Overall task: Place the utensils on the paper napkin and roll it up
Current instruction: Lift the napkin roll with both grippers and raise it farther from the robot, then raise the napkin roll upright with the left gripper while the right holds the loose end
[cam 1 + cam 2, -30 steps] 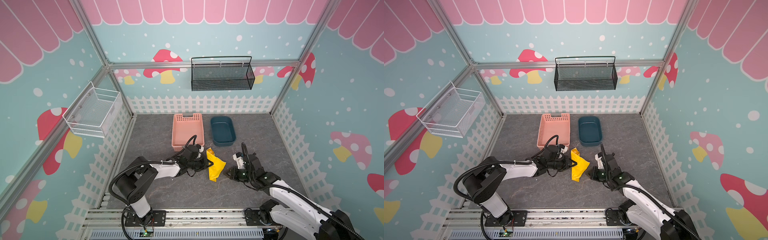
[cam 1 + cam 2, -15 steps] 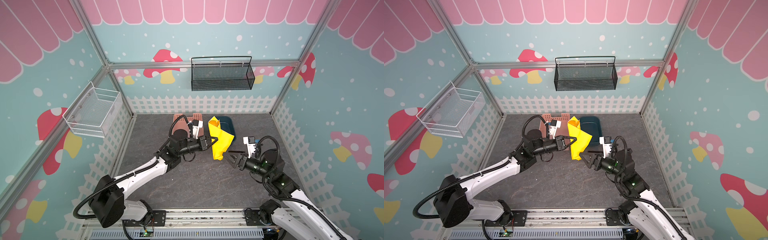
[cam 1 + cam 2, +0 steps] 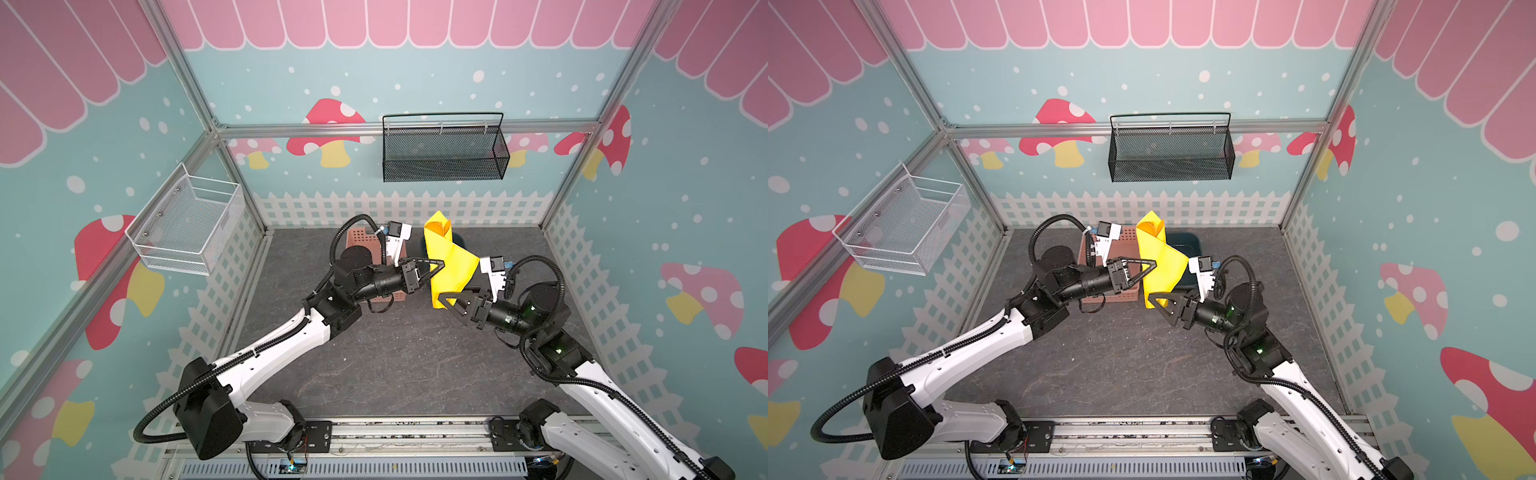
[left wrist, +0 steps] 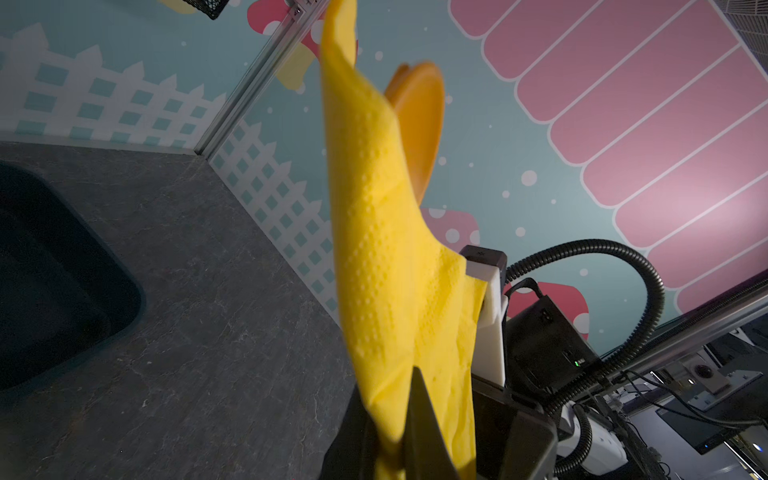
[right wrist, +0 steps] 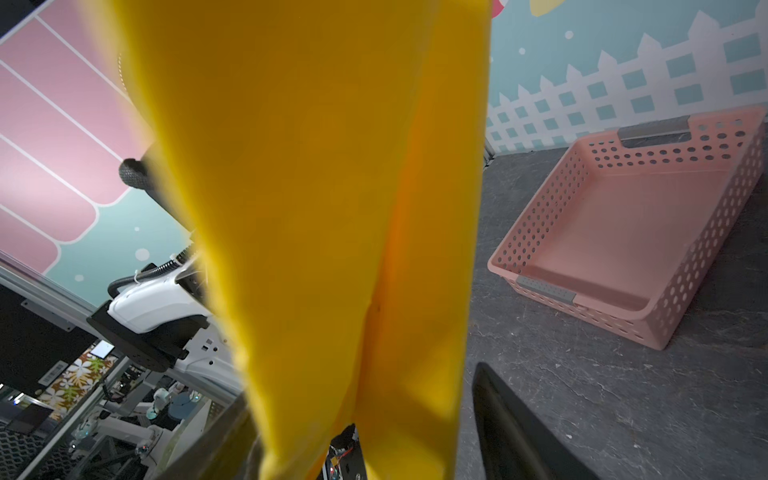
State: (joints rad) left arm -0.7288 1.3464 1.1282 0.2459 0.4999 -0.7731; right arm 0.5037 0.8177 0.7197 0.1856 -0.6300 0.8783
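The left end effector (image 3: 439, 264) is clamped on the rolled napkin (image 3: 452, 266), held upright well above the surface (image 3: 395, 365) — a spoon (image 3: 437, 227) pokes from its top. The right end effector (image 3: 444, 302) has jaws apart around the roll's lower end

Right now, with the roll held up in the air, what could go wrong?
1. The left gripper pinches the paper napkin at mid-length while the right gripper stands open around its lower end. The spoon, poking out the top, could slide down and out onto the table.
2. A flap hangs loose, so the roll may unwind.
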